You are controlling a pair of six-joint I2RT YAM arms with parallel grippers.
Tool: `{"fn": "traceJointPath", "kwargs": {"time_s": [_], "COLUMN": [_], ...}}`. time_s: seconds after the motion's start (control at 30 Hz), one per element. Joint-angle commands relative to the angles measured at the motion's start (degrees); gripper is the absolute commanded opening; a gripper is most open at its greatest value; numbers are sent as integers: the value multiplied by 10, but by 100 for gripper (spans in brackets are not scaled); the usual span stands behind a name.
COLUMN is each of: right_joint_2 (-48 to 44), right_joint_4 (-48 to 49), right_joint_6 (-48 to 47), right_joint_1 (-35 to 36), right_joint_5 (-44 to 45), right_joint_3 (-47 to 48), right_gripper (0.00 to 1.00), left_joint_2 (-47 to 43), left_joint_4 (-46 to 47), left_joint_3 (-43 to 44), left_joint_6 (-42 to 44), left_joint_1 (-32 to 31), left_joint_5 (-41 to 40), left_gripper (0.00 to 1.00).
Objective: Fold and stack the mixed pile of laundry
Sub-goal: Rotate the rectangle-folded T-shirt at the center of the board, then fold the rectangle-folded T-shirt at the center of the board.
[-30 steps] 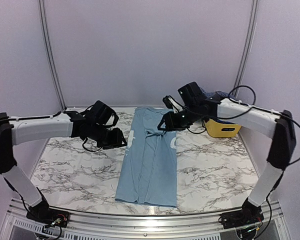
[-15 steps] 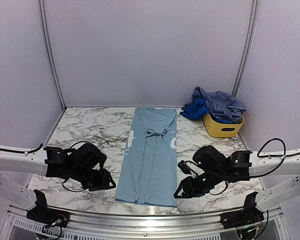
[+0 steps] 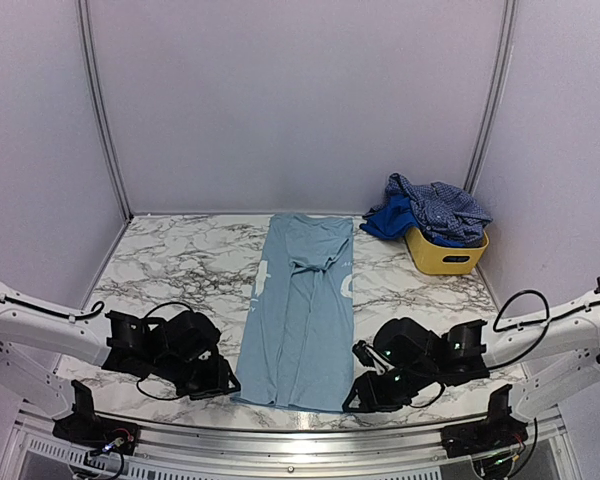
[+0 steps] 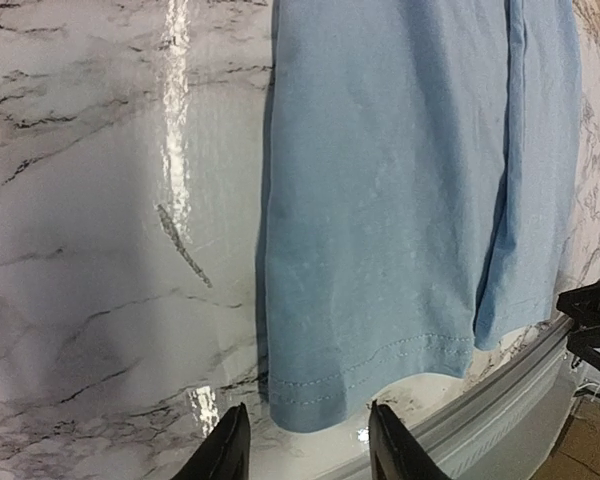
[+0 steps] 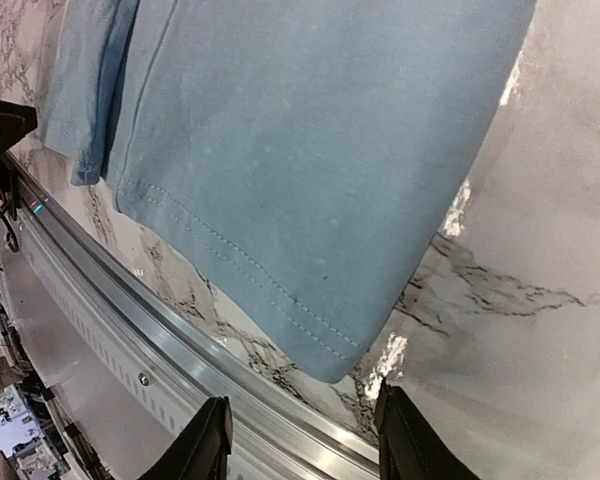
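The left tool (image 4: 308, 442) is held partly open over the near left hem corner of the pale sky-blue T-shirt (image 3: 300, 320), and nothing is gripped. The right tool (image 5: 306, 440) is likewise partly open at the near right corner. The shirt is laid lengthwise on the marble counter (image 3: 180, 270). The other garments (image 3: 435, 205) are heaped in the yellow basket (image 3: 448, 260).

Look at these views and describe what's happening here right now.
Two robot arms are folding laundry. The pale blue T-shirt lies folded into a long strip on the marble table. Both grippers are open and low at its near hem, the left gripper at the left corner, the right gripper at the right. More garments are heaped in the yellow basket.
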Motion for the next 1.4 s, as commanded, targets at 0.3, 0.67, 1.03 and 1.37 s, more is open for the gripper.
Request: {"fn": "traceJointPath", "kwargs": {"time_s": [0.3, 0.67, 1.03, 1.37], "right_joint_2": [71, 76, -48, -57], "right_joint_4": [71, 64, 8, -44], "right_joint_6": [18, -10, -30, -135], "right_joint_1": [3, 3, 30, -109], "right_joint_5": [14, 19, 11, 18], "right_joint_3": [-5, 14, 17, 107], "right_gripper": [41, 6, 0, 0], "left_joint_2": [57, 87, 39, 39], "left_joint_4": [86, 98, 65, 41], "left_joint_3": [-31, -3, 23, 101], "left_joint_6": [-32, -17, -64, 27], "left_joint_1": [-5, -9, -98, 37], "left_joint_5": [16, 27, 10, 38], "left_gripper": [37, 15, 0, 0]}}
